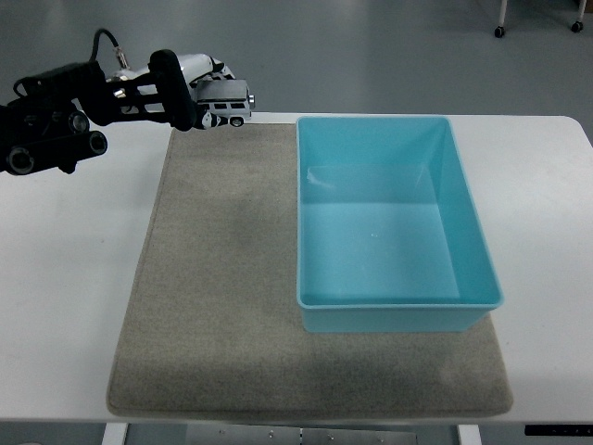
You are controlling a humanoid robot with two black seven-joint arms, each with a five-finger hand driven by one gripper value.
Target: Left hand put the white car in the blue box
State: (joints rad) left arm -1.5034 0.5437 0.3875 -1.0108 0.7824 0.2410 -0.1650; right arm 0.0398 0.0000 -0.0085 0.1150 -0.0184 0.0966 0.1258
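My left hand (pixel 190 93) is shut on the white toy car (pixel 226 101) and holds it in the air above the far left corner of the grey mat (pixel 222 278). The car is silver-white with dark windows, and its rear points right toward the blue box (pixel 468 218). The box stands open and empty on the right half of the mat, a short way to the right of and below the car. My black left arm comes in from the left edge. No right arm shows.
The white table (pixel 65 297) carries the mat and the box. Grey floor lies beyond the far edge, with chair casters (pixel 500 31) at the top right.
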